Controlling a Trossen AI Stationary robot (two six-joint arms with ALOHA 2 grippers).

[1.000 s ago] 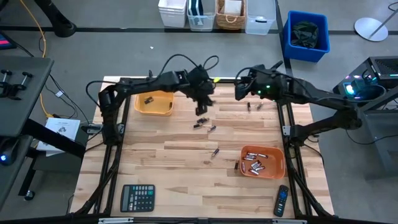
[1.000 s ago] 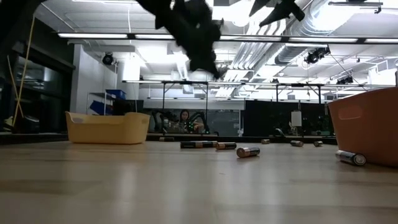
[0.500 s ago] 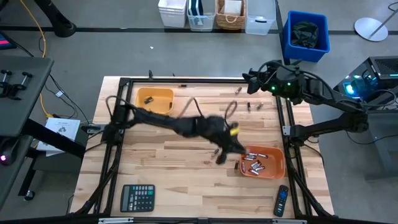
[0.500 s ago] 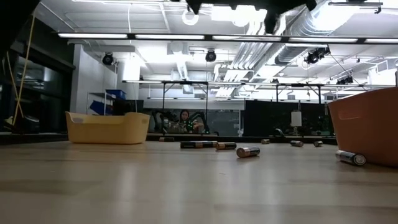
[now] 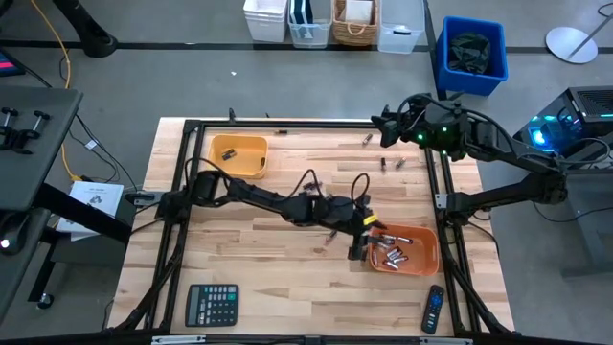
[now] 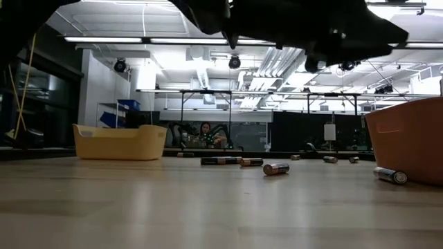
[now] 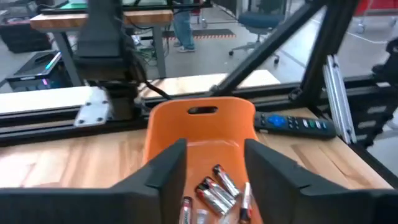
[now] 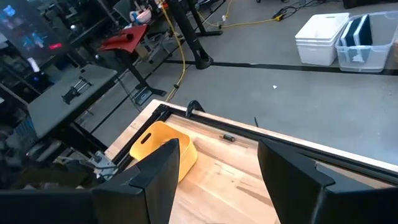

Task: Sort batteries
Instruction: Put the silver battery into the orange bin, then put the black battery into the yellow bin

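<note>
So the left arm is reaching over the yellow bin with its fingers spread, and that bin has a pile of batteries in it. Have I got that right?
Not quite: the bin is orange, not yellow. In the left wrist view the left gripper hangs, fingers spread, over the orange bin, which holds a pile of batteries. The high view shows the yellow bin at the far side, near that arm's base.

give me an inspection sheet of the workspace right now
surface: wooden table, black frame.
job's things: batteries in the orange bin; loose batteries mid-table and near the far edge; yellow bin holds one dark item.
clutter: calculator, remote.
grippers: left claw at the orange bin's edge, fingers open; right claw raised at the far right, open.
cables: looped along the left arm.
surroundings: storage bins on the floor; a person beyond the table in the low view.
</note>
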